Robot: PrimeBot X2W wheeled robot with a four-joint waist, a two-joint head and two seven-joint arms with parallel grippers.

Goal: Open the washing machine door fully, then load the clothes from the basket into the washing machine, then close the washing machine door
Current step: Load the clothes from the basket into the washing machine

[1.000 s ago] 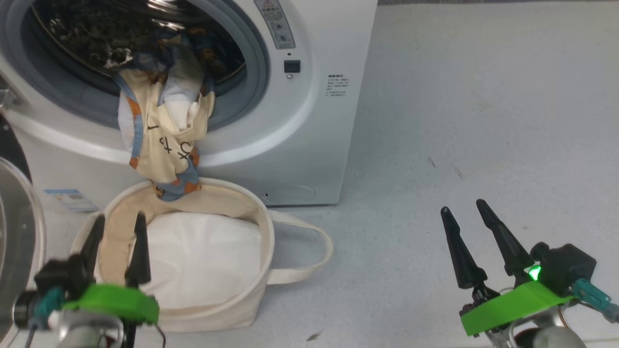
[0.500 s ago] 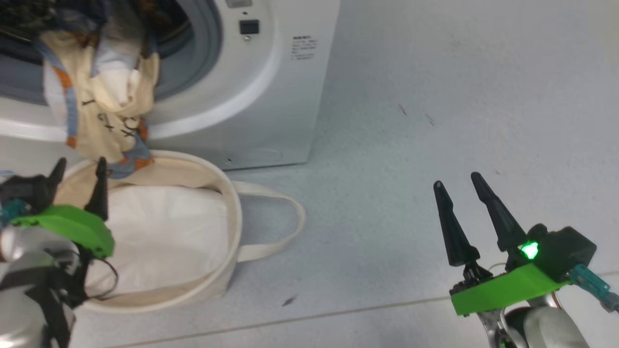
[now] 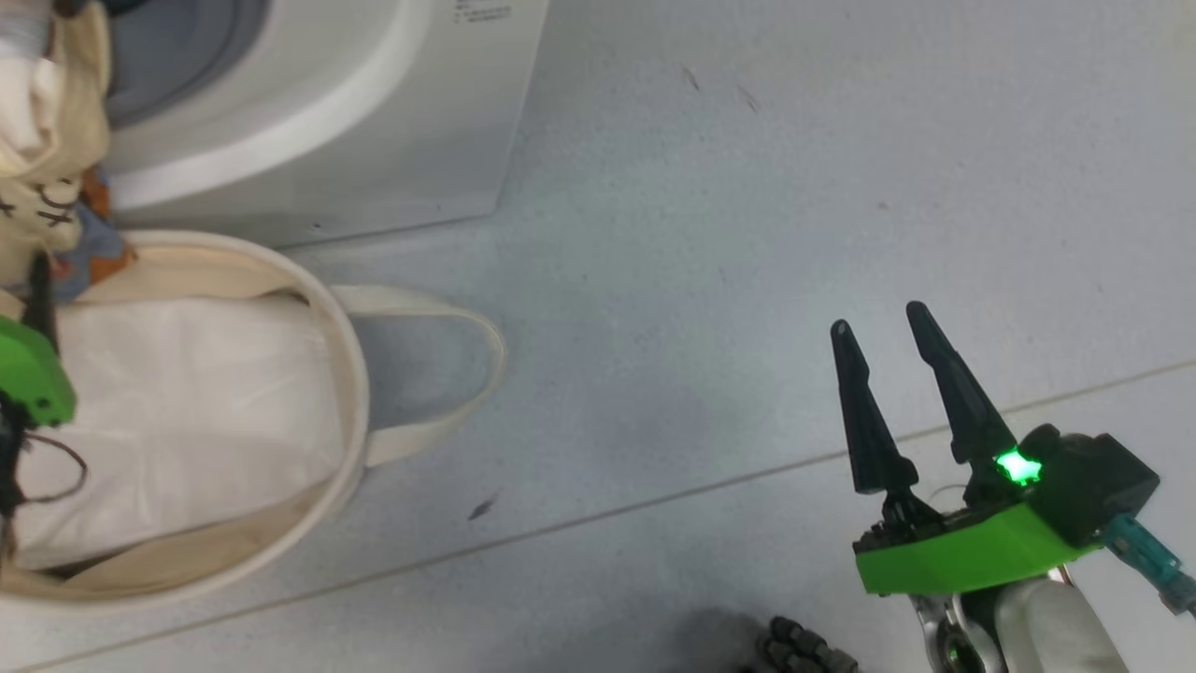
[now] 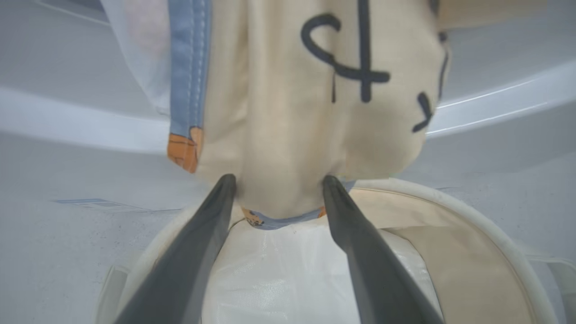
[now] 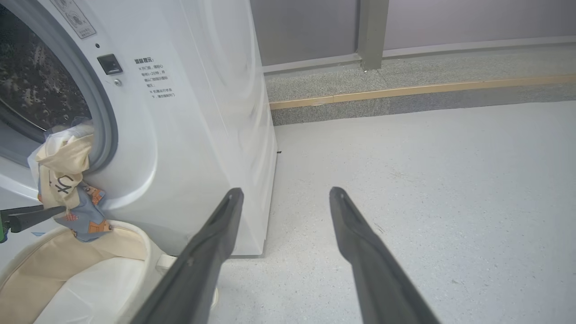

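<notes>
The clothes (image 4: 315, 112), cream cloth with black marks and a blue, orange-printed edge, hang out of the washing machine (image 5: 202, 112) from its grey-ringed drum mouth (image 5: 101, 117), down to the basket (image 4: 472, 216). My left gripper (image 4: 277, 180) is open, its fingertips either side of the cloth's lower end, above the basket. In the head view it sits at the far left edge (image 3: 39, 290), by the clothes (image 3: 47, 140) and the basket (image 3: 348, 365). My right gripper (image 3: 878, 322) is open and empty over bare floor, right of the machine (image 3: 327, 121). The washing machine door is out of view.
A flat white liner pad (image 3: 177, 393) lies in the basket, whose strap handle (image 3: 486, 346) sticks out to the right. Grey floor spreads right of the machine. A raised kerb with a wooden strip (image 5: 405, 90) and a grey wall close the far side.
The head camera has swung right, so machine and basket slid to the picture's left. My left gripper came down from above the basket's near side to the cloth's lower end. The right gripper barely moved.
</notes>
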